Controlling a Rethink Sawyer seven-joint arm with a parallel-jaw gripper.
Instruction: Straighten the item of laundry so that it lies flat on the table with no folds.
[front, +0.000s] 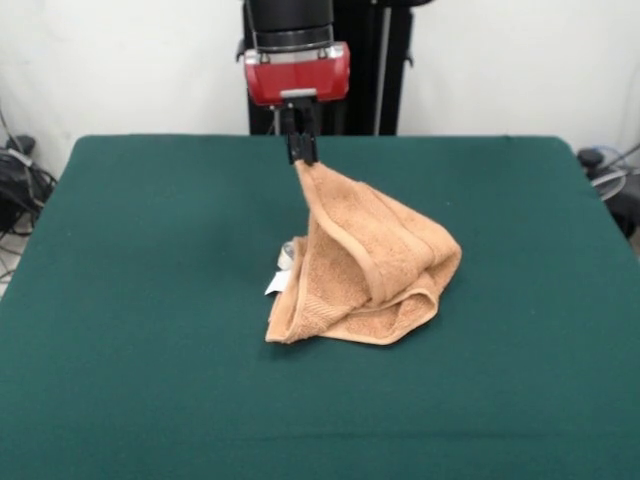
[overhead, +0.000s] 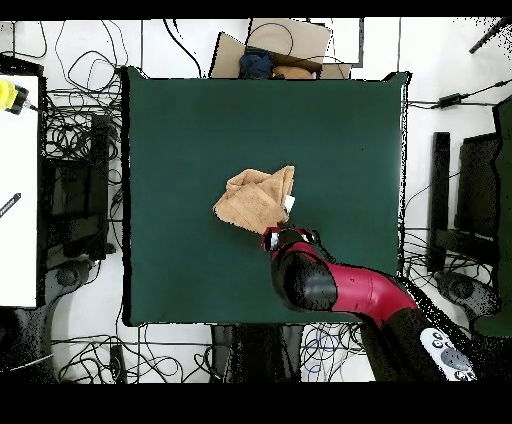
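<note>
towel (front: 370, 265): mid-table (front: 150, 300), one corner lifted, rest heaped in folds
gripper (front: 303, 152): jaws pinched on that top corner
handling: likely soft, light, limp; drapes
best hold: probably a corner or border edge

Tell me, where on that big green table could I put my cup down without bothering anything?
Most of the dark green felt table is bare: the wide strips on both sides of the crumpled orange-tan terry towel and the band along the front edge. Avoid the middle, where the red and black arm's gripper holds one towel corner up.
</note>
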